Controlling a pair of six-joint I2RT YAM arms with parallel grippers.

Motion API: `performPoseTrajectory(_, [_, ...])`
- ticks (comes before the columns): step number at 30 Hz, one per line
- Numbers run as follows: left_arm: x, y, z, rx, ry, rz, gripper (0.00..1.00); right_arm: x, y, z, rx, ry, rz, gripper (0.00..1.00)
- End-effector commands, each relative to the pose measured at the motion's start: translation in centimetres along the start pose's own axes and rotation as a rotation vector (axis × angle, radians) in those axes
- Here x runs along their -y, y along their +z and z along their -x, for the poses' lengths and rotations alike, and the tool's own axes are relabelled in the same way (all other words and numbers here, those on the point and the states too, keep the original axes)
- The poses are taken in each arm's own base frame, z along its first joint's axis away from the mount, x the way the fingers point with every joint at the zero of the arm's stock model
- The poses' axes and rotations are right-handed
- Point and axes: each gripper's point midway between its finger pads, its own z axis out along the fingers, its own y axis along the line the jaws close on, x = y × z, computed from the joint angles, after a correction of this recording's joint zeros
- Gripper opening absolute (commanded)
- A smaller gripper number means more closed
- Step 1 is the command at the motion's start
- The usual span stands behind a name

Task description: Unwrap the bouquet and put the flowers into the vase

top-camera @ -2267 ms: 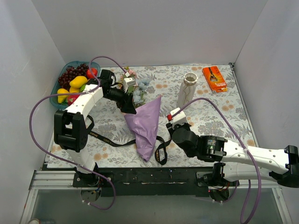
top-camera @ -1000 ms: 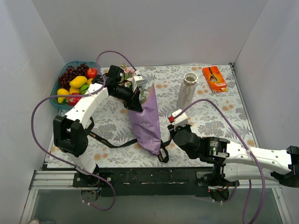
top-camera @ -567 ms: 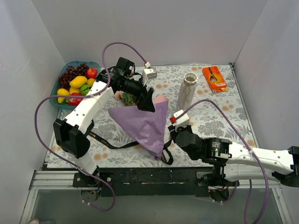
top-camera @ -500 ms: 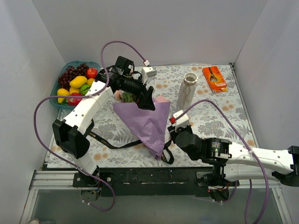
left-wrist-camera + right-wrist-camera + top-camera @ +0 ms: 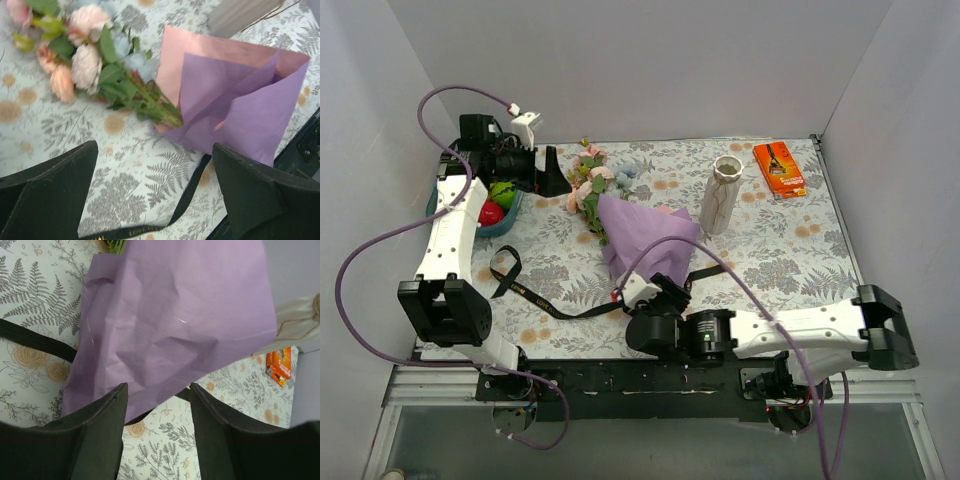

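Left claw [image 5: 154, 150] has pulled away from the bouquet [image 5: 632, 232], wide open, empty; right claw [image 5: 158, 390] open at the purple paper [image 5: 175, 315].

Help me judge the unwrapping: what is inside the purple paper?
The green stems enter the purple paper at its open side; its pink lining shows. The blooms lie outside on the tablecloth. How far the stems reach inside is covered.

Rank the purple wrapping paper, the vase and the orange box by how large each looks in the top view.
1. purple wrapping paper, clearly largest
2. vase
3. orange box, somewhat smaller than the vase
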Motion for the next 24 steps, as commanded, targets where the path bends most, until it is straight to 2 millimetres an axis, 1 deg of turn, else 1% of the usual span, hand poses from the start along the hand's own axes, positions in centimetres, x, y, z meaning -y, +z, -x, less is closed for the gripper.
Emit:
performPoseTrajectory(1, [1.4, -1.8, -3.0, -0.012, -0.007, -0.020, 0.98, -1.7, 1.4, 5.1, 0.106, -0.059, -0.057, 0.61])
performPoseTrajectory(2, [1.5, -1.8, -3.4, -0.012, -0.004, -0.022, 0.98, -2.7, 1.5, 6.8, 0.155, -0.056, -0.022, 0.61])
performPoseTrajectory(3, [1.6, -1.8, -3.8, -0.013, -0.003, -0.021, 0.98, -3.6, 1.8, 7.8, 0.180, -0.055, -0.011, 0.60])
performPoseTrajectory(4, [1.6, -1.8, -4.3, -0.014, -0.008, -0.016, 0.98, -3.9, 1.8, 9.5, 0.203, -0.040, -0.007, 0.61])
performPoseTrajectory(5, [1.7, -1.8, -4.5, -0.017, -0.009, -0.020, 0.98, -4.1, 1.8, 10.6, 0.221, -0.056, -0.011, 0.61])
performPoseTrajectory(6, [1.8, -1.7, -4.8, -0.023, -0.017, -0.023, 0.98, -4.9, 2.5, 10.5, 0.203, -0.101, -0.038, 0.61])
performPoseTrajectory(7, [1.9, -1.6, -5.0, -0.025, -0.021, -0.034, 0.98, -5.1, 2.7, 11.0, 0.200, -0.123, -0.053, 0.61])
performPoseTrajectory(8, [2.0, -1.6, -5.3, -0.031, -0.029, -0.042, 0.98, -5.2, 2.7, 12.1, 0.202, -0.131, -0.064, 0.61])
performPoseTrajectory(9, [2.1, -1.5, -5.4, -0.032, -0.031, -0.045, 0.98, -6.2, 3.2, 11.9, 0.193, -0.157, -0.056, 0.61])
performPoseTrajectory(10, [2.1, -1.5, -5.5, -0.033, -0.034, -0.047, 0.98, -6.5, 3.3, 12.1, 0.198, -0.153, -0.044, 0.61])
performPoseTrajectory(11, [2.1, -1.4, -5.6, -0.032, -0.034, -0.051, 0.98, -7.0, 3.6, 11.9, 0.201, -0.146, -0.022, 0.61])
performPoseTrajectory(13, [2.2, -1.3, -5.7, -0.031, -0.029, -0.058, 0.98, -6.6, 4.1, 11.1, 0.183, -0.125, -0.012, 0.61])
performPoseTrajectory(14, [2.6, -1.3, -5.6, -0.025, -0.029, -0.081, 0.98, -6.1, 4.9, 10.1, 0.148, -0.045, -0.013, 0.61])
performPoseTrajectory(15, [2.7, -1.2, -5.6, -0.028, -0.034, -0.094, 0.98, -4.8, 5.0, 8.6, 0.095, -0.062, -0.018, 0.61])
performPoseTrajectory(16, [2.9, -1.0, -5.7, -0.030, -0.038, -0.106, 0.98, -3.8, 5.2, 8.0, 0.076, -0.028, -0.034, 0.61])
performPoseTrajectory(17, [3.7, -0.7, -5.7, -0.037, -0.031, -0.141, 0.98, -2.1, 5.5, 7.2, 0.054, 0.008, -0.079, 0.61])
performPoseTrajectory(18, [4.0, -0.2, -5.9, -0.054, -0.032, -0.161, 0.98, -0.3, 4.7, 7.1, 0.062, 0.033, -0.104, 0.60])
performPoseTrajectory(19, [5.2, 0.3, -6.0, -0.067, -0.017, -0.199, 0.98, 0.9, 4.2, 6.9, 0.064, 0.040, -0.129, 0.61])
performPoseTrajectory(20, [6.2, 0.7, -6.0, -0.070, -0.007, -0.237, 0.98, 3.3, 3.1, 7.5, 0.082, 0.074, -0.178, 0.60])
performPoseTrajectory(21, [6.9, 1.2, -5.8, -0.072, 0.010, -0.256, 0.98, 4.5, 2.4, 7.8, 0.088, 0.093, -0.201, 0.60])
performPoseTrajectory(22, [8.6, 1.9, -5.9, -0.085, 0.052, -0.295, 0.98, 5.6, 1.6, 7.2, 0.067, 0.109, -0.218, 0.60])
performPoseTrajectory(23, [9.3, 2.4, -5.9, -0.087, 0.070, -0.310, 0.98, 7.5, 0.2, 7.7, 0.080, 0.174, -0.238, 0.60])
performPoseTrajectory(24, [9.9, 2.7, -5.3, -0.070, 0.098, -0.329, 0.98, 8.7, -0.9, 8.3, 0.090, 0.225, -0.239, 0.60])
